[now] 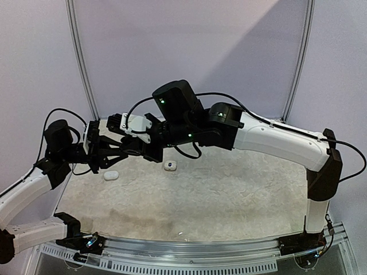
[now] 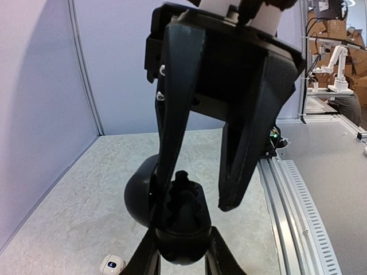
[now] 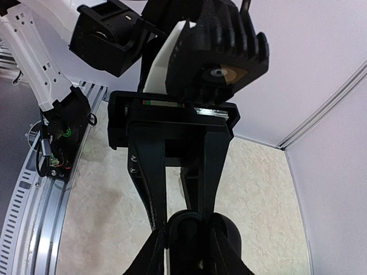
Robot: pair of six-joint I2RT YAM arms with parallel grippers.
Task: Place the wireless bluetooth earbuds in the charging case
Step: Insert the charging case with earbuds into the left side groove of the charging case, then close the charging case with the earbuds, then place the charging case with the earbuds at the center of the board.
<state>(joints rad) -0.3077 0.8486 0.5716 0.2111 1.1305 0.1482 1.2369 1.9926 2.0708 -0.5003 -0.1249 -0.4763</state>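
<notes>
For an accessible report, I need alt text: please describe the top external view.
Two robot arms meet above the far left part of a pale table, with the left gripper and the right gripper close together. Two small white items lie on the table below them, one left of the other.

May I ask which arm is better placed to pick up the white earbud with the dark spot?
Probably right: the right gripper looks open, and the white earbud lies just beneath that arm in the top view. The left gripper seems clamped on a black rounded object.
</notes>
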